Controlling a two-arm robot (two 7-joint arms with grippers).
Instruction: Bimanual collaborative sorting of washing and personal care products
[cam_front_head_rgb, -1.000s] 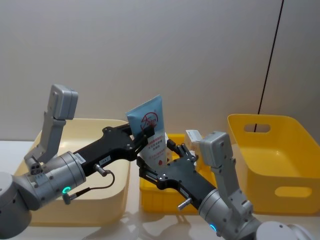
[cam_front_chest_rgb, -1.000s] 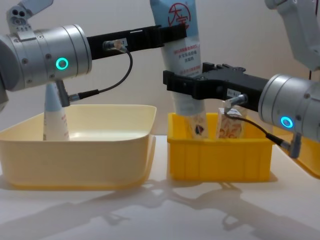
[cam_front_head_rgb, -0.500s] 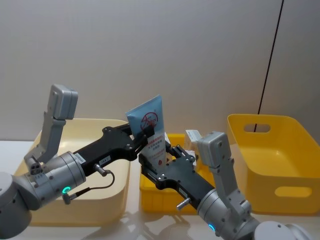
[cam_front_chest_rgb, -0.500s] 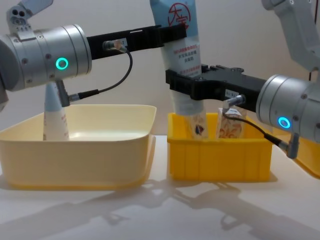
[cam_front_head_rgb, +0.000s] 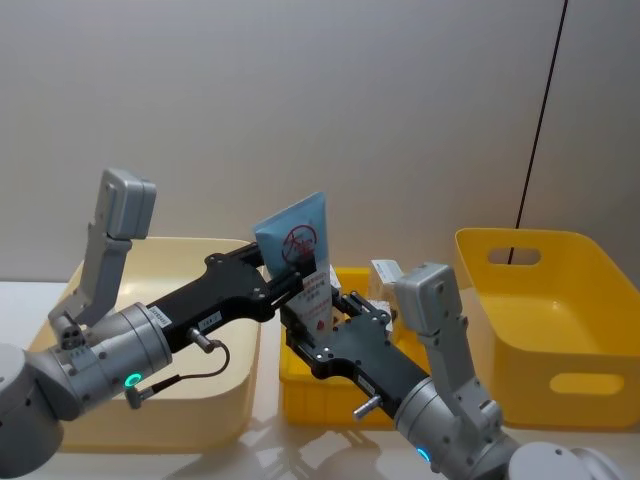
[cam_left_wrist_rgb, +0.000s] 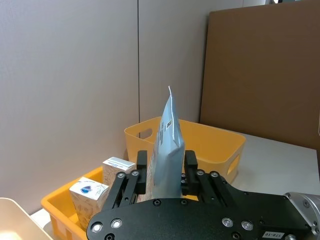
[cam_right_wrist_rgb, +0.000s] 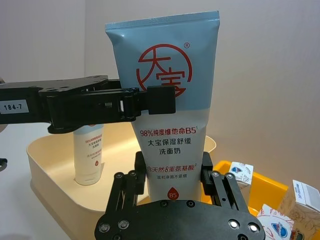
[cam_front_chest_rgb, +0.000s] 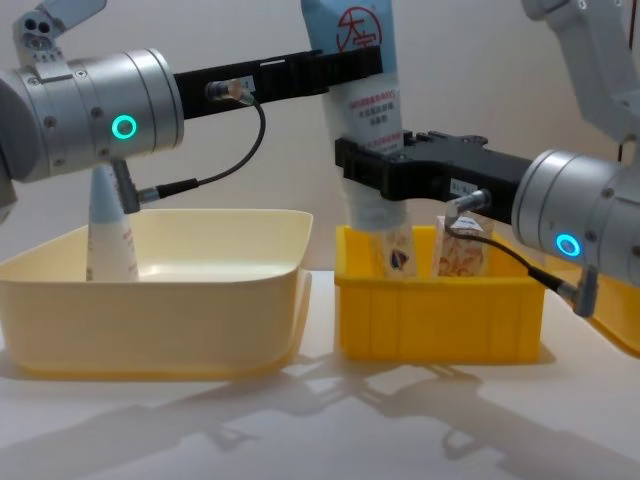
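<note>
Tube (cam_front_chest_rgb: 365, 110): held upright over the small yellow bin (cam_front_chest_rgb: 440, 320);
Left gripper (cam_front_chest_rgb: 350, 65): letting go of the tube's upper part, at the red logo;
Right gripper (cam_front_chest_rgb: 372, 175): clamped on its lower part

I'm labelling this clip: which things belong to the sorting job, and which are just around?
Job: held tube, clasped by right gripper, left gripper letting go; second tube, standing in cream bin; cartons in small yellow bin.
Around: large yellow bin; brown board.

pale-blue tube (cam_right_wrist_rgb: 175, 150) printed 大宝, 98%, B5, arm label (cam_right_wrist_rgb: 15, 106) reading 184-7
</note>
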